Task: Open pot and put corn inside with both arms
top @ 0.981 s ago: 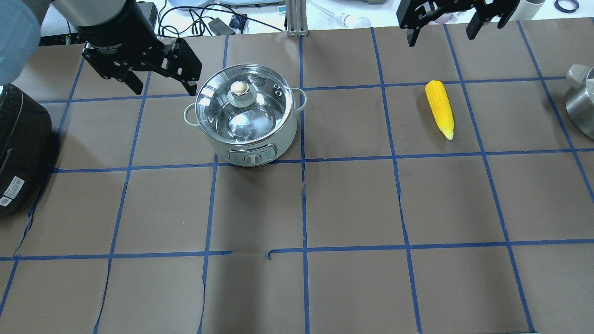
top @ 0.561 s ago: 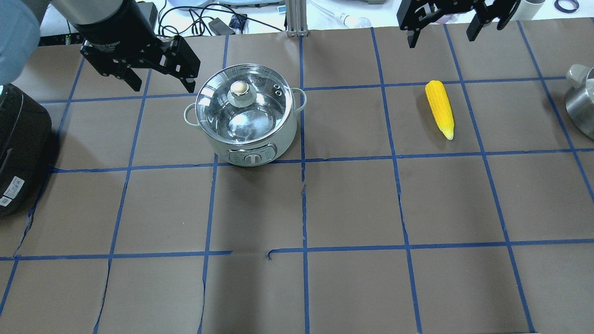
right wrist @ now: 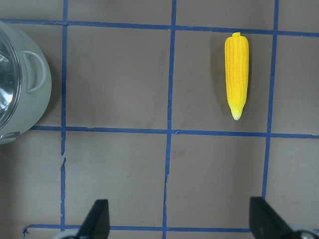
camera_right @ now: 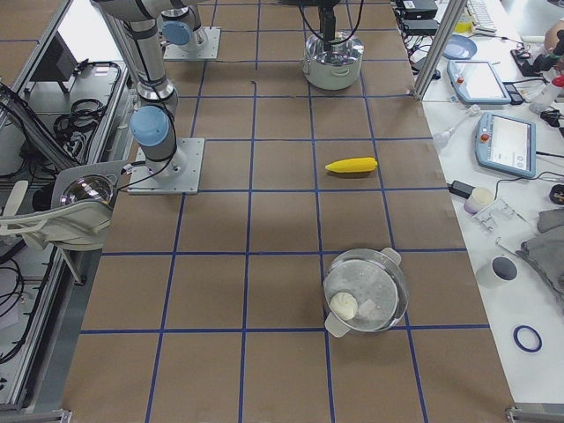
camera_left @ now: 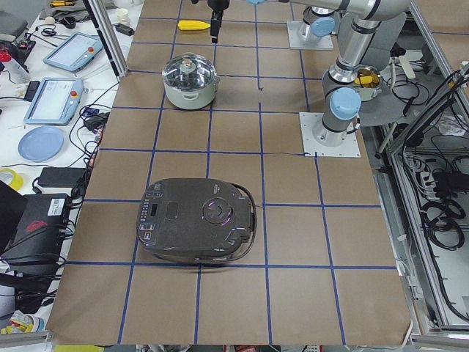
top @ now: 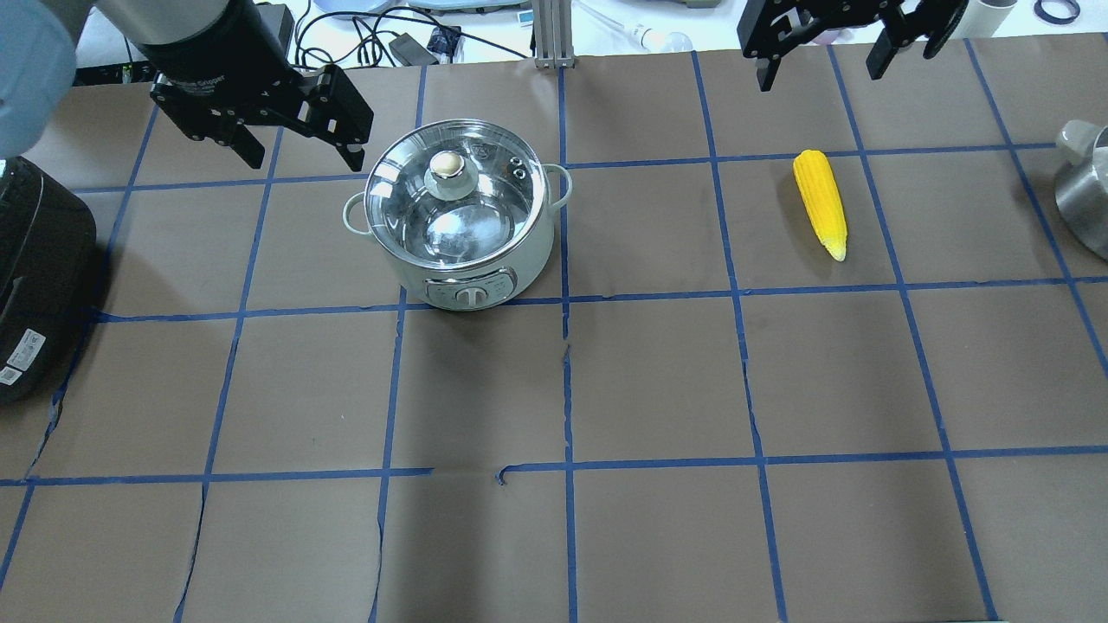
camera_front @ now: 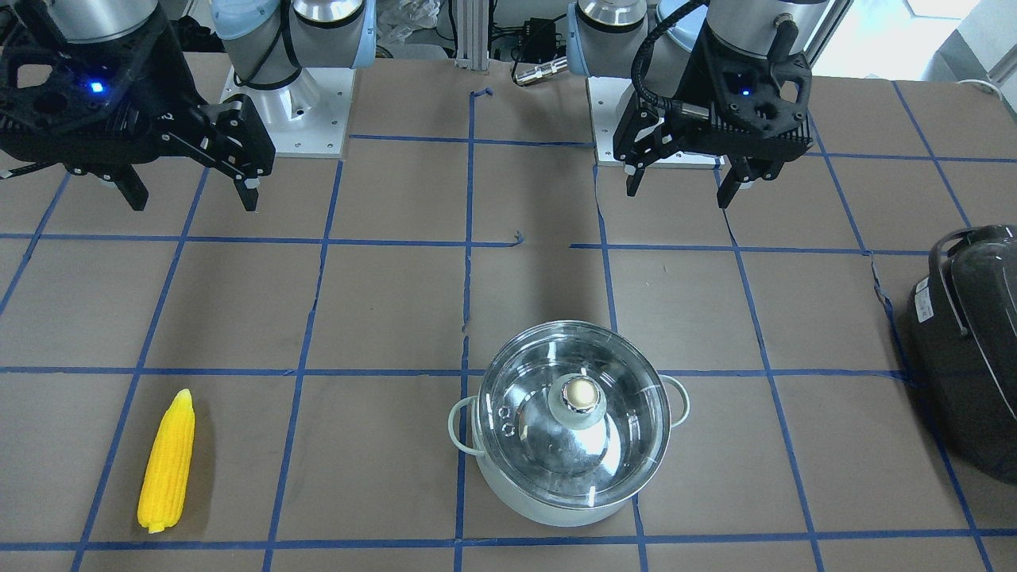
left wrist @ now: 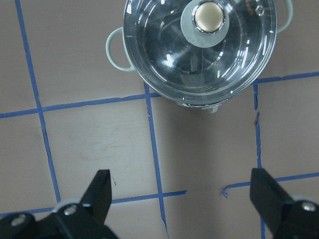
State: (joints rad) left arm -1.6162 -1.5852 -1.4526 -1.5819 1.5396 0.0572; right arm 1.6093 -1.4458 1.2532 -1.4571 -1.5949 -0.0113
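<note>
The pot (top: pixel 530 253) stands on the brown table left of centre, its glass lid (top: pixel 489 203) on and its metal knob (top: pixel 447 167) up. The yellow corn (top: pixel 821 203) lies flat to the right, tip toward me. My left gripper (top: pixel 303 157) hangs open and empty, just left of the pot and above the table. My right gripper (top: pixel 819 76) hangs open and empty, beyond the corn. The left wrist view shows the lid (left wrist: pixel 164 55) ahead of the open fingers (left wrist: pixel 102 186). The right wrist view shows the corn (right wrist: pixel 236 74).
A large dark grey appliance (top: pixel 35 277) sits at the table's left edge. A steel vessel (top: pixel 1086 195) sits at the right edge. Cables and devices lie beyond the far edge. Blue tape lines grid the table.
Neither gripper has moved noticeably. Both stay open. The pot and the corn have not moved.
</note>
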